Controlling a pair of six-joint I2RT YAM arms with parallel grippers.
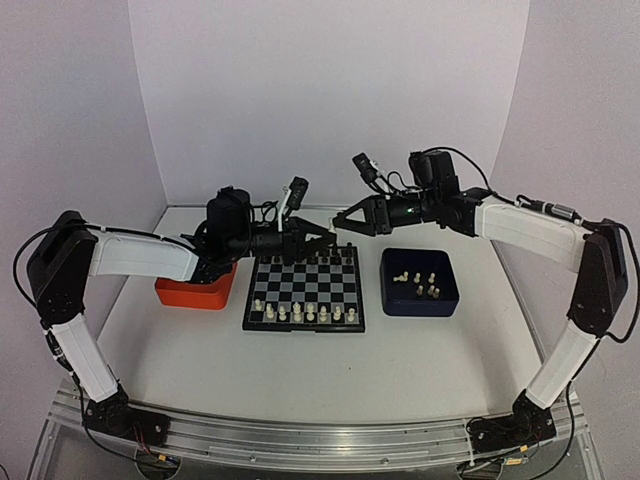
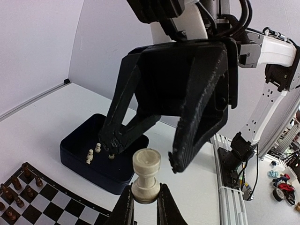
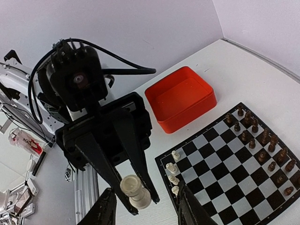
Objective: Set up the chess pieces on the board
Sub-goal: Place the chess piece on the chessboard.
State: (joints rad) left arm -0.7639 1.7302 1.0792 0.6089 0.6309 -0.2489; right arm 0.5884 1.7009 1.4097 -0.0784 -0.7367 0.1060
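Note:
A cream-white rook (image 2: 146, 176) is pinched at its base by my left gripper (image 2: 146, 199), shut on it and held in the air beyond the board's (image 1: 305, 290) far edge. My right gripper (image 3: 146, 212) faces it head-on, open, with one finger (image 2: 185, 150) on each side of the rook's (image 3: 136, 191) top and a gap on both sides. In the top view the two grippers meet tip to tip, left (image 1: 322, 240) and right (image 1: 342, 221). White chess pieces (image 1: 300, 313) line the board's near rows and dark ones (image 1: 320, 262) the far rows.
A dark blue tray (image 1: 420, 308) right of the board holds several loose white pieces (image 1: 422, 284). An orange tray (image 1: 190, 293) sits left of the board, partly under the left arm. White walls close in the back and sides.

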